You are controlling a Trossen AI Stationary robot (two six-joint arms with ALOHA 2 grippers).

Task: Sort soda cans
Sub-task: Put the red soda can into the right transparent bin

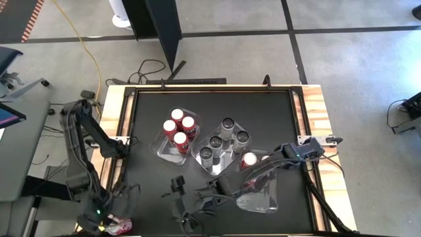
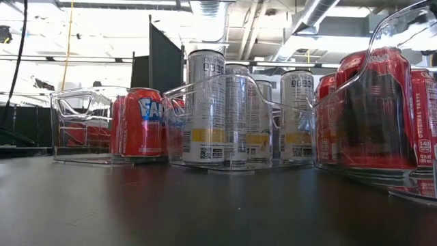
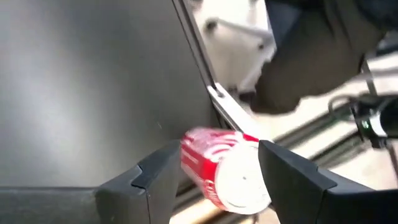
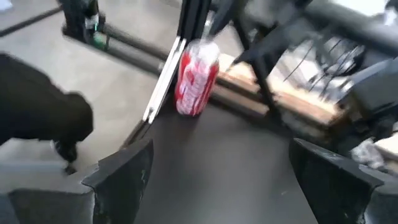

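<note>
Red can, white script, silver top; lying tilted, long axis toward the left wrist camera. Left gripper reaches for it. Right gripper released.

Left gripper low at the near left table corner, fingers open, reaching for a red can; right gripper near front centre, fingers spread wide.
</note>
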